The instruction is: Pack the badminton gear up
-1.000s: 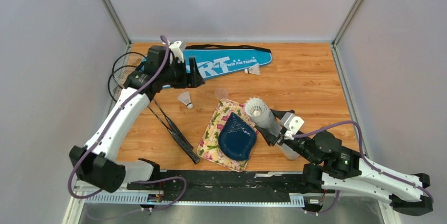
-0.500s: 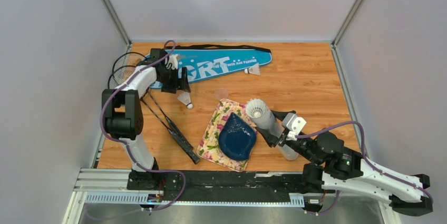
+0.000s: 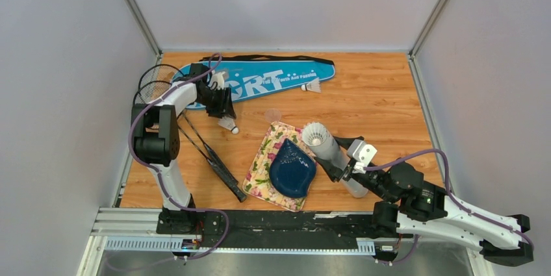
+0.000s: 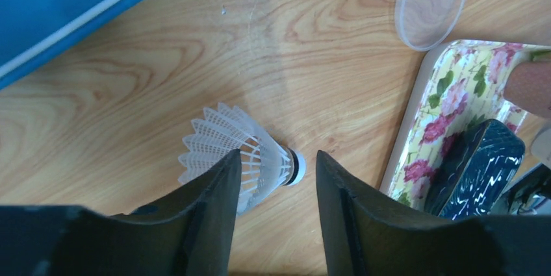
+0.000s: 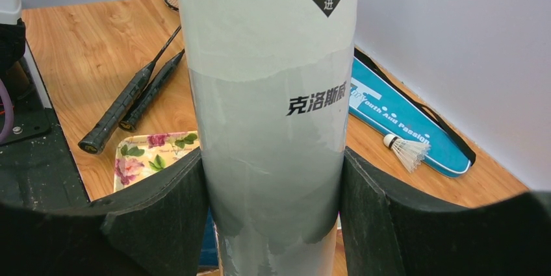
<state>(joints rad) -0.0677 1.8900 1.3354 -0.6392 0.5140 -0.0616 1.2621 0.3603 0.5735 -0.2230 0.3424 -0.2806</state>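
Observation:
A white shuttlecock (image 4: 240, 149) lies on the wood floor, its cork pointing right. My left gripper (image 4: 278, 156) is open just above it, one finger on each side, one touching its skirt; it also shows from above (image 3: 223, 108) over the shuttlecock (image 3: 228, 124). My right gripper (image 5: 273, 159) is shut on the long white tube (image 5: 269, 113) and holds it tilted over the tray edge (image 3: 323, 145). The blue "SPORT" bag (image 3: 273, 80) lies at the back with a second shuttlecock (image 3: 312, 86) on it. Two black rackets (image 3: 211, 156) lie on the left.
A floral tray (image 3: 263, 159) holds a dark blue plate (image 3: 292, 169) at centre front. A clear round lid (image 4: 432, 3) lies on the wood beside the tray. Walls close in on the left, right and back.
My left arm has folded back and its gripper has moved off the bag, coming down over the near shuttlecock. The right arm and the tube have barely moved.

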